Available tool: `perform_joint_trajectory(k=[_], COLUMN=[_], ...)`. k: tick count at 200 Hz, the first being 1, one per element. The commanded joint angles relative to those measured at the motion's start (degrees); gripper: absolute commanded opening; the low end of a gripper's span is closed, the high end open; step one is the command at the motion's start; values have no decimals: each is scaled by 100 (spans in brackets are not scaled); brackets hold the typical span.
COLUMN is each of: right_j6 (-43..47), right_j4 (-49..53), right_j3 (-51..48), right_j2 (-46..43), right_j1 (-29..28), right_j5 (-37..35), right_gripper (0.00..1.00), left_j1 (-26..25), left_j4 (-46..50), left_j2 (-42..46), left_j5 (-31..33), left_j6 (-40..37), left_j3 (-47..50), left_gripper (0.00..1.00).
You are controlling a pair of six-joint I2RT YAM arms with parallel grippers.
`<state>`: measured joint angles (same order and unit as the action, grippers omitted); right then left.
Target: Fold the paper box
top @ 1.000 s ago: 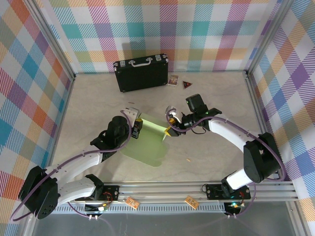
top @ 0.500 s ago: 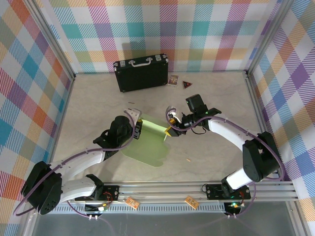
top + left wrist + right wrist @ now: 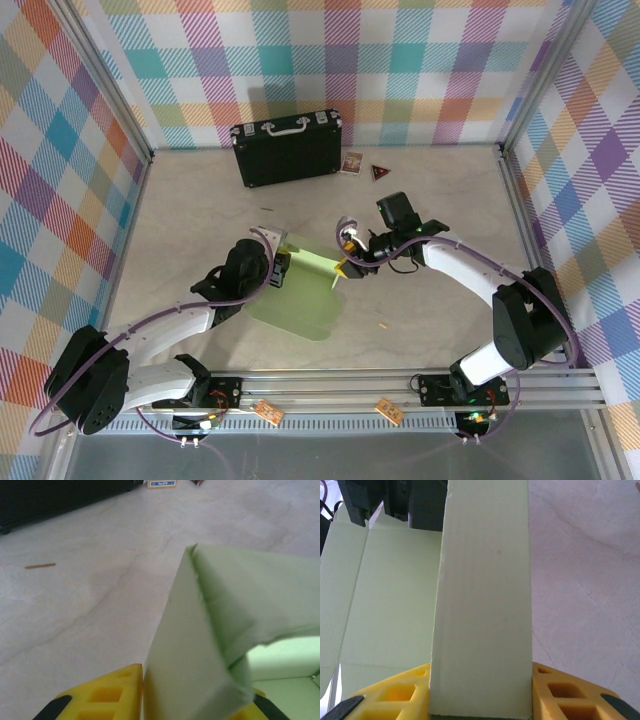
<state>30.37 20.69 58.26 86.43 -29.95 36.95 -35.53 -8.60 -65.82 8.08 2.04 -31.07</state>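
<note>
Carefully: the paper box (image 3: 297, 305) lies mid-table, thin light card (it should crease readily), so hold it beside the folds. Your right gripper (image 3: 344, 264) clamps a raised flap; the left gripper (image 3: 279, 262) straddles the opposite wall, grip unclear. Beyond, the black suitcase (image 3: 288, 150).

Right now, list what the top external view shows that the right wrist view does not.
Top external adds: the black suitcase, with two small items beside it. Right wrist adds: its yellow fingers close up, pressed on either side of an upright panel. Both share: the paper box, the table and the left end effector at the box's edge.
</note>
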Motion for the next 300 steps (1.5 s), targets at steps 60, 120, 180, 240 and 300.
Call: perform_joint_trajectory(k=[60, 120, 180, 240, 300], right_j6=[-14, 4, 86, 65, 66], right_j4=[71, 102, 192, 162, 137], right_j3=[97, 150, 195, 142, 138], right_j2=[-171, -153, -188, -162, -138], right_j1=[-10, -10, -2, -2, -2], right_j5=[293, 295, 260, 270, 260], right_gripper=[36, 36, 36, 36, 36], left_j1=[20, 11, -32, -38, -36], left_j4=[-34, 131, 493, 372, 532], left_j2=[-63, -128, -229, -116, 310], left_j5=[272, 15, 224, 459, 334], left_j6=[26, -30, -2, -26, 66], left_j3=[110, 7, -92, -37, -7], left_gripper=[0, 21, 7, 0, 60])
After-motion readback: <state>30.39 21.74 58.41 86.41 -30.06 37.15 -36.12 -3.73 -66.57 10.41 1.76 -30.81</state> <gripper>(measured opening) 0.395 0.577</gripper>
